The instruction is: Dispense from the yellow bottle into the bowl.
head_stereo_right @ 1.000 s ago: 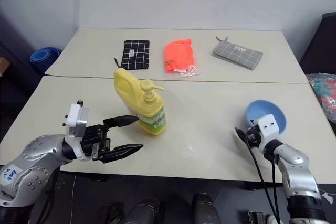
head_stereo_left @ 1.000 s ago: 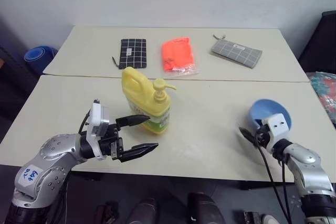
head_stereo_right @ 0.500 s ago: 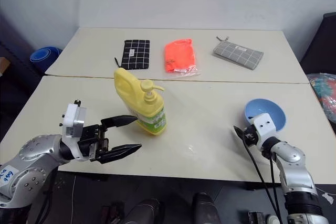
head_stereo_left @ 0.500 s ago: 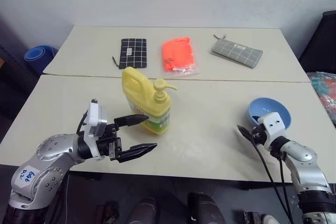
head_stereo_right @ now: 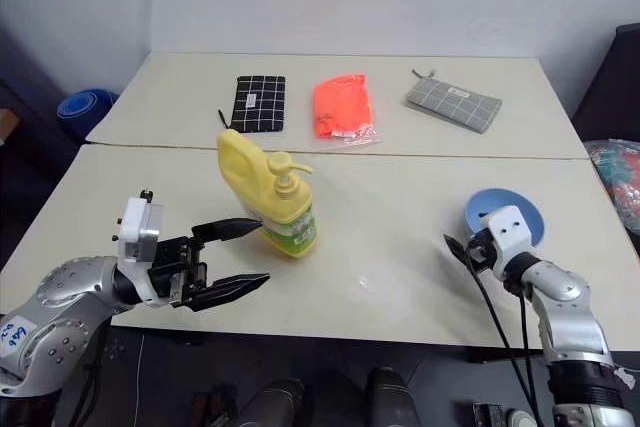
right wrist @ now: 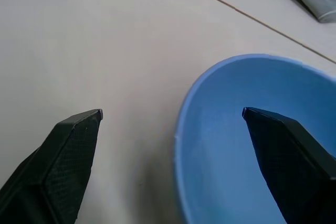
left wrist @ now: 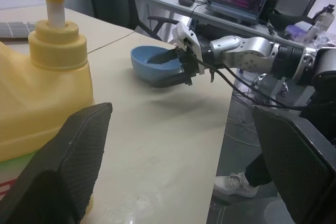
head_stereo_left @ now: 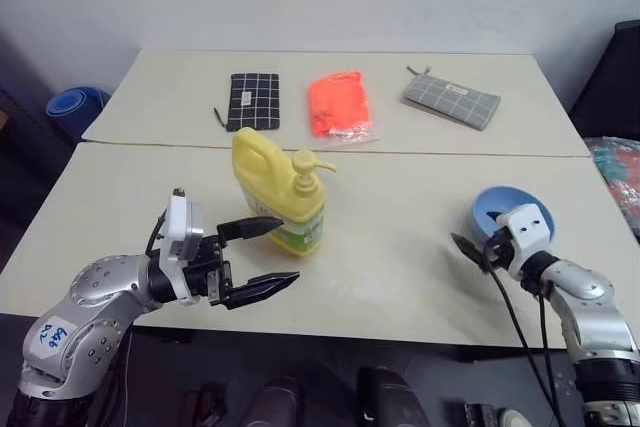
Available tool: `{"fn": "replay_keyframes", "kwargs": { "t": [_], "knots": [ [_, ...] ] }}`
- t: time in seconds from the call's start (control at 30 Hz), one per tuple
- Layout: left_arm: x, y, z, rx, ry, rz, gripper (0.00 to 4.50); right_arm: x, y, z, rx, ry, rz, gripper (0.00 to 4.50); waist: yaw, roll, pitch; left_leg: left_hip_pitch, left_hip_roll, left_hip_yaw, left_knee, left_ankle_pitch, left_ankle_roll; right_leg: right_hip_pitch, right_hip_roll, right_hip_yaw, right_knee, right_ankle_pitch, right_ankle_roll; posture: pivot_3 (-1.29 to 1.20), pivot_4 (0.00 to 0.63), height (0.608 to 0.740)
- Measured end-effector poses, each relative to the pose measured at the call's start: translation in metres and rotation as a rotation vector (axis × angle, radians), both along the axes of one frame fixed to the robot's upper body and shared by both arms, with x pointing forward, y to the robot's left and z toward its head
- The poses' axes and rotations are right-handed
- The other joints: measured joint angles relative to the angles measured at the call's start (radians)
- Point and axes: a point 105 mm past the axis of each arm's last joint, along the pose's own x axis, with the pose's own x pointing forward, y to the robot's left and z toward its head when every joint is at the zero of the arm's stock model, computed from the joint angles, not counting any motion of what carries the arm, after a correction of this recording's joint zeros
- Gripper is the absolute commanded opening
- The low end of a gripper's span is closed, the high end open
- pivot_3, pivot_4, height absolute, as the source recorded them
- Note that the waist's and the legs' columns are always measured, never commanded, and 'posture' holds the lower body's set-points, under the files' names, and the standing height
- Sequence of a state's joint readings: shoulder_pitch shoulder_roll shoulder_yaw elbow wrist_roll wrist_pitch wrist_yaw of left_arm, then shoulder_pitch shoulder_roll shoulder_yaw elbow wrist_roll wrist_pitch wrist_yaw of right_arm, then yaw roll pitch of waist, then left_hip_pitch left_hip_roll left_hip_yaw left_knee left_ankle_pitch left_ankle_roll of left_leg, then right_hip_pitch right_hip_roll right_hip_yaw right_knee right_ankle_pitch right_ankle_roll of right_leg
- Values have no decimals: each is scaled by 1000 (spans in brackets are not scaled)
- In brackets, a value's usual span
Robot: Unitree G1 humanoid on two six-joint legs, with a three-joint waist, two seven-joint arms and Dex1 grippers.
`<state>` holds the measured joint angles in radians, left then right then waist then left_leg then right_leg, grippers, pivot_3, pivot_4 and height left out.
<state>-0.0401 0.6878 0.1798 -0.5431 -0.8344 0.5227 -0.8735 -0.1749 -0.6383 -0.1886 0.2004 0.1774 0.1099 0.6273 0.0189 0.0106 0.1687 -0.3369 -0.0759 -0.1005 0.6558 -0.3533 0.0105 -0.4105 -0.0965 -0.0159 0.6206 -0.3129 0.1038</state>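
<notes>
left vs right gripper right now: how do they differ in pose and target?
The left gripper sits beside the yellow bottle, one finger by its label, gripping nothing. The right gripper straddles the near rim of the bowl, one finger over its inside, one outside. Both are open, holding nothing.

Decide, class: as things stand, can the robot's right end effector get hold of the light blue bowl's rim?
Probably yes. The right end effector is open, one finger over the bowl's inside and the other outside, so the rim lies between them. Nothing sits in that gap.
</notes>
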Motion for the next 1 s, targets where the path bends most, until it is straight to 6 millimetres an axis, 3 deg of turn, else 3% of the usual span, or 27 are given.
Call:
{"fn": "replay_keyframes", "kwargs": {
  "t": [0.1,0.4,0.57,0.7,0.83,0.93,1.0],
  "knots": [
    [0,0,0,3,-1,1,4500,1,-2,-1,1,6,-9,3223,0,0,0,0,0,0,0,0,0,0,0,0,0,0,0,0,150,740],
    [0,3,1,8,-5,0,4500,2,0,-10,-16,39,-2,28,-3,0,0,0,0,0,1,0,0,0,0,0,0,0,0,0,150,740],
    [-2,15,14,-5,1,19,4500,0,13,-3,-25,33,86,28,-8,0,0,-1,0,0,1,0,0,-1,0,0,1,0,0,0,150,740],
    [-3,22,42,-71,-7,13,4500,-4,48,31,-99,-12,316,28,-14,0,2,-1,1,0,1,0,0,-1,0,0,2,0,0,0,150,740],
    [1,25,86,-85,-126,13,3689,-30,107,80,-202,-26,694,0,-17,0,2,-2,1,-1,2,-1,-1,-1,1,-1,1,0,0,0,150,740],
    [12,25,102,-67,-189,35,2757,-58,140,94,-224,56,931,0,-15,-3,4,-2,1,-2,2,-2,-1,0,1,-2,-1,0,0,0,150,740],
    [22,19,111,-79,-207,27,2134,-62,152,99,-216,116,987,0,-11,-6,6,-5,1,-2,6,-2,-1,-2,0,-2,0,0,0,0,150,740]
  ]
}}
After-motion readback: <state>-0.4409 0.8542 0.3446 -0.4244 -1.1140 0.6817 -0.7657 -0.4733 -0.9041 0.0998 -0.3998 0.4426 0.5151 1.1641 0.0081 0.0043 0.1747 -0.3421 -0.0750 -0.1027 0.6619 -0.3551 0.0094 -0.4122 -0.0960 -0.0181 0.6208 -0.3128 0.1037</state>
